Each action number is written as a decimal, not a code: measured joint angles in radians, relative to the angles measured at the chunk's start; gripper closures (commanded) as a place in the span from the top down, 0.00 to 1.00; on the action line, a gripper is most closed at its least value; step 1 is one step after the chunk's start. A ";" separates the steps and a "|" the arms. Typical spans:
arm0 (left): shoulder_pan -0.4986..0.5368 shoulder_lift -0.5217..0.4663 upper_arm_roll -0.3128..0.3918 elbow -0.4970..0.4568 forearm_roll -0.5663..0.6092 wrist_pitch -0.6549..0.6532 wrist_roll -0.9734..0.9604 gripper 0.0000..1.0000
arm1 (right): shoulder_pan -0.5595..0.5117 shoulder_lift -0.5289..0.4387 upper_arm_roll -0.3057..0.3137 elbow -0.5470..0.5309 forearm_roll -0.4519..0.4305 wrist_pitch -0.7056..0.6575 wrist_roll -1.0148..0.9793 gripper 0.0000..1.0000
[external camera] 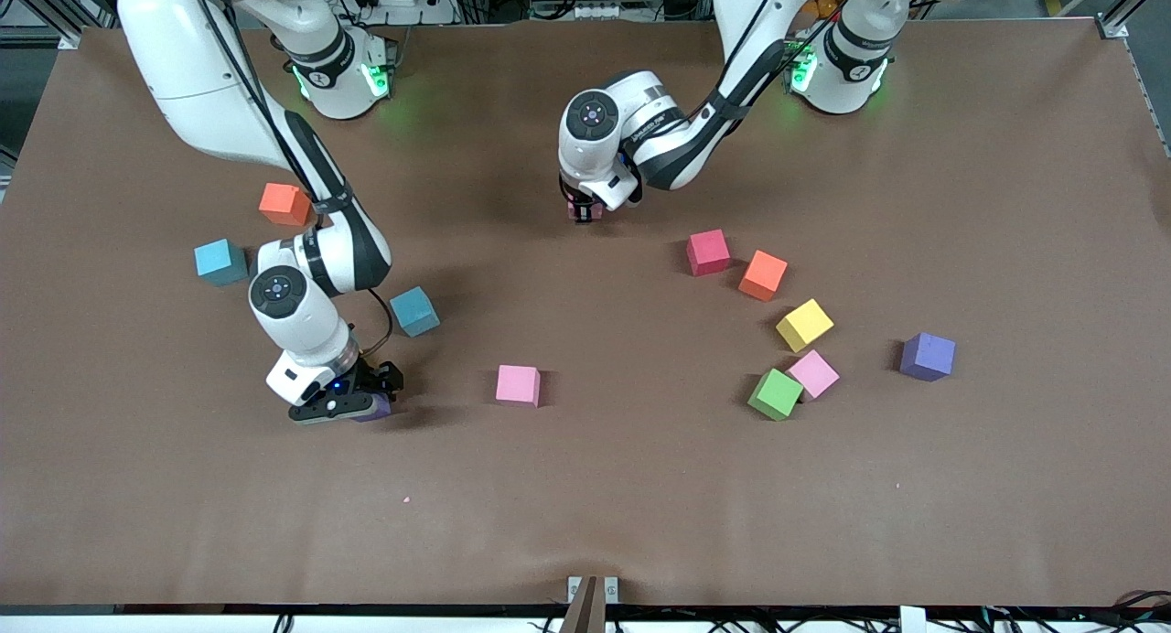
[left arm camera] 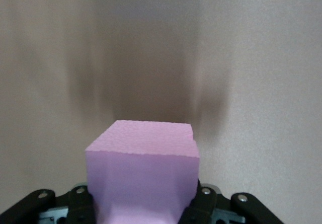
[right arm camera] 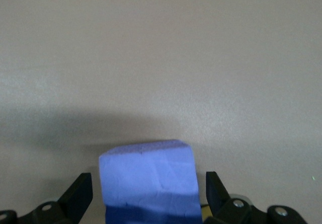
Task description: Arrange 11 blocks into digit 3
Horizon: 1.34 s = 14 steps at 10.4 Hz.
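Note:
My left gripper (external camera: 584, 210) hangs over the middle of the table, shut on a pink block (external camera: 586, 211) (left arm camera: 143, 158) that fills the space between its jaws. My right gripper (external camera: 361, 406) is low at the table toward the right arm's end. It is open, with a purple block (external camera: 377, 413) (right arm camera: 148, 178) standing between its fingers (right arm camera: 80, 194), a gap on each side. Loose blocks lie scattered: orange (external camera: 284, 204), blue (external camera: 220, 262), blue (external camera: 414, 311), pink (external camera: 518, 384). No digit 3 is in view.
Toward the left arm's end lie red (external camera: 708, 252), orange (external camera: 763, 274), yellow (external camera: 804, 325), pink (external camera: 813, 374), green (external camera: 775, 394) and purple (external camera: 927, 356) blocks. A tiny pink crumb (external camera: 405, 499) lies near the table's front edge.

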 measured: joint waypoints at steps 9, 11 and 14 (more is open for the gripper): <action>-0.070 0.014 0.008 -0.018 0.125 0.007 -0.070 0.34 | 0.001 -0.057 0.003 0.000 -0.002 -0.022 -0.057 0.51; -0.070 0.017 0.010 -0.027 0.125 0.015 -0.070 0.41 | 0.003 -0.139 0.025 0.007 -0.002 -0.125 -0.114 0.51; -0.069 0.017 0.010 -0.029 0.125 0.019 -0.070 0.71 | 0.004 -0.262 0.110 0.005 -0.002 -0.314 -0.170 0.51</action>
